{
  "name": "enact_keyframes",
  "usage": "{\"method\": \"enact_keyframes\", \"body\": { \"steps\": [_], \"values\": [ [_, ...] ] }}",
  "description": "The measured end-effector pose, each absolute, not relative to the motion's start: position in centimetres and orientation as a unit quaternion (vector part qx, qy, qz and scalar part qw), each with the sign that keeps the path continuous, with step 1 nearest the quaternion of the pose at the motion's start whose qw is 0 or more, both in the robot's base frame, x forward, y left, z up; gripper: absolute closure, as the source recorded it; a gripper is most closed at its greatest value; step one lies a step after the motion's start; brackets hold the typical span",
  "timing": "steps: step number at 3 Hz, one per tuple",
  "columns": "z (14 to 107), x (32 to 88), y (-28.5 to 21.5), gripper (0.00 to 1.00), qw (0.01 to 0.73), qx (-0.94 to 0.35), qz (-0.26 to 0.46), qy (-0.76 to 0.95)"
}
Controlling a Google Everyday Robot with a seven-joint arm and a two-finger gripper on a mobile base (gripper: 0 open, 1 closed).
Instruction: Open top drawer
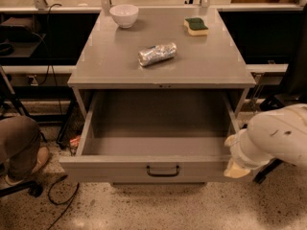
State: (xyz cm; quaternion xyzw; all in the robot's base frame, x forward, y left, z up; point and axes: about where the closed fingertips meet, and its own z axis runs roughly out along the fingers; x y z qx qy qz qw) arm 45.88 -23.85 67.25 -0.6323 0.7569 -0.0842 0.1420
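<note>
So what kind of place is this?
Likely a lab or workshop: grey metal cabinet, top drawer pulled open, speckled hard floor, metal-framed benches behind. The gripper sits by the drawer's right front corner.

In view: claw (237, 167), at the right front corner of top drawer (120, 169), at the end of white arm (273, 138). Covered: that drawer corner, under the arm. Cut off: white arm by right edge; trousered leg (19, 145) by left edge.
</note>
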Motion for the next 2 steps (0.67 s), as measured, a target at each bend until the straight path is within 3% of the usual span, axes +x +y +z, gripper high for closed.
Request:
{"method": "enact_keyframes", "body": {
  "steps": [1, 2],
  "values": [
    [69.1, 46.0, -25.6, 0.0, 0.149, -0.619, -0.092, 0.765],
    [73.7, 45.6, -29.0, 0.0, 0.166, -0.594, -0.118, 0.778]
  ]
}}
